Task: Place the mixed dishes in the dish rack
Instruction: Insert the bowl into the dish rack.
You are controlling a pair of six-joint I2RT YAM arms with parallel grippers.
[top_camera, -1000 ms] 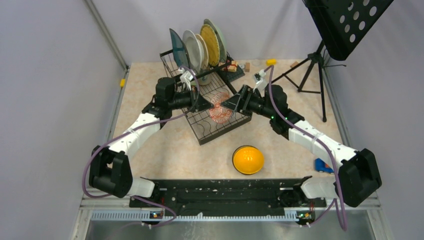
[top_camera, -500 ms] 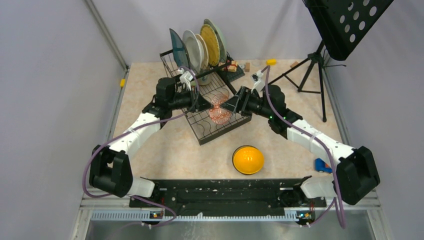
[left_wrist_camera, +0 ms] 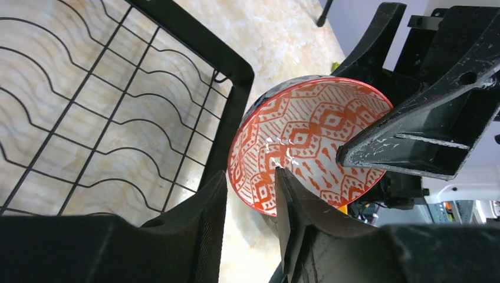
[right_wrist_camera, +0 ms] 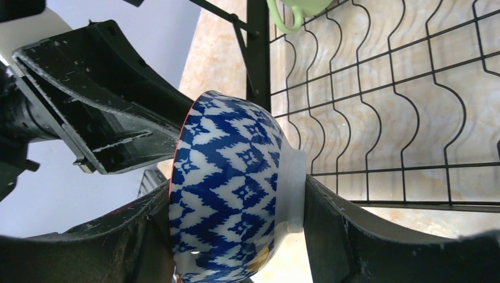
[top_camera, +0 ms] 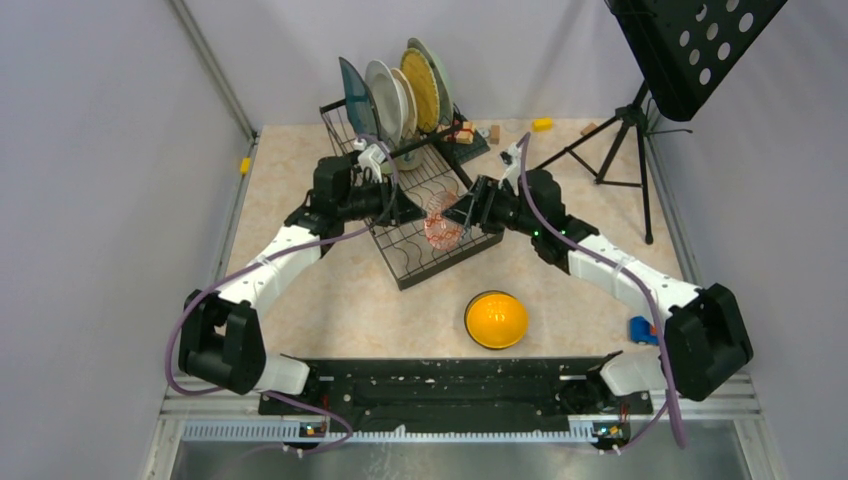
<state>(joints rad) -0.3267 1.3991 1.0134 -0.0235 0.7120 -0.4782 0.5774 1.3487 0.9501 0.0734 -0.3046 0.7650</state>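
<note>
**Seat the patterned bowl before you let go**

Your right fingers (top_camera: 462, 212) are clamped on the red-patterned bowl (left_wrist_camera: 306, 141), one on the mouth side and one against the foot. They hold it on edge at the border of the dish rack (left_wrist_camera: 230, 65), over its flat tray. Your left fingers (top_camera: 407, 212) are parted, with the bowl's rim just at their tips and nothing pinched. Whether the bowl touches the wires, I cannot tell.

My advice: draw the left fingers clear of the rim first, so they cannot tip it. Then bring the right fingers down until the rim drops into a trough between two wavy dividers. Release only once the wire carries the weight, since a bowl on edge is likely to roll.

The count:
- **Plates:** five plates (top_camera: 385, 95) stand in the raised section beyond your left fingers.
- **Bowls:** two, the one held and the yellow-orange bowl (top_camera: 496, 318), which stands upright on the surface (top_camera: 330, 290), well behind both sets of fingers.
- **Mugs:** one light-green mug (right_wrist_camera: 292, 12) shows, beyond the right fingers
</note>
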